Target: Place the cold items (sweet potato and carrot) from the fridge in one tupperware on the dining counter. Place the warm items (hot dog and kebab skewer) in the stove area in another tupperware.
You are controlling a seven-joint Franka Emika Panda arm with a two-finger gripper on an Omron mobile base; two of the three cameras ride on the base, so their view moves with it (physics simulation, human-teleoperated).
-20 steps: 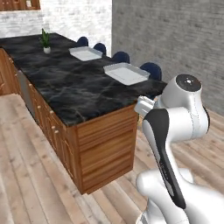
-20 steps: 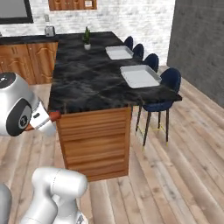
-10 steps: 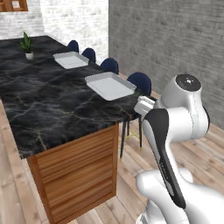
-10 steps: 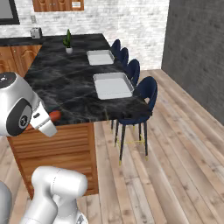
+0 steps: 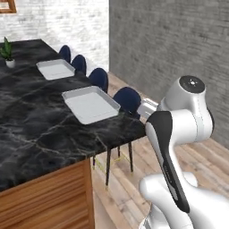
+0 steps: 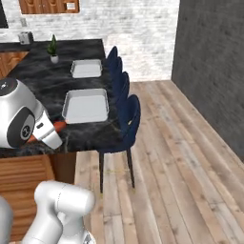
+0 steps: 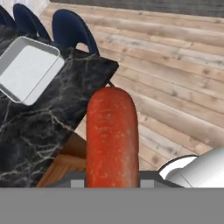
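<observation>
Wood-plank floor (image 6: 181, 157) and a grey wall (image 5: 179, 49) frame the far side of the room; a black marble desk (image 5: 40, 129) on wooden cabinets carries the work.

I read the gripper (image 7: 112, 181) as closed on the carrot (image 7: 112, 140). In the hand view the orange-red carrot rises straight up from the bottom edge, blunt rounded end uppermost. The finger tips themselves are hidden behind the carrot and the lower band, so I cannot see pad contact directly; the jaws stand narrow around the carrot's width. In the right base view an orange tip of the carrot (image 6: 58, 126) pokes out beside the wrist, low over the near part of the desk (image 6: 43, 86).

Two tupperware trays lie on the desk along the stool side. Near tupperware (image 5: 91, 104) is close to the desk corner; far tupperware (image 5: 55, 69) sits well beyond it. In the hand view the near tupperware (image 7: 27, 70) is at upper left, apart from the carrot, with the desk corner between them.

Four dark blue stools (image 5: 128, 100) line the desk edge. A small potted plant (image 5: 7, 53) stands past the far tupperware.
</observation>
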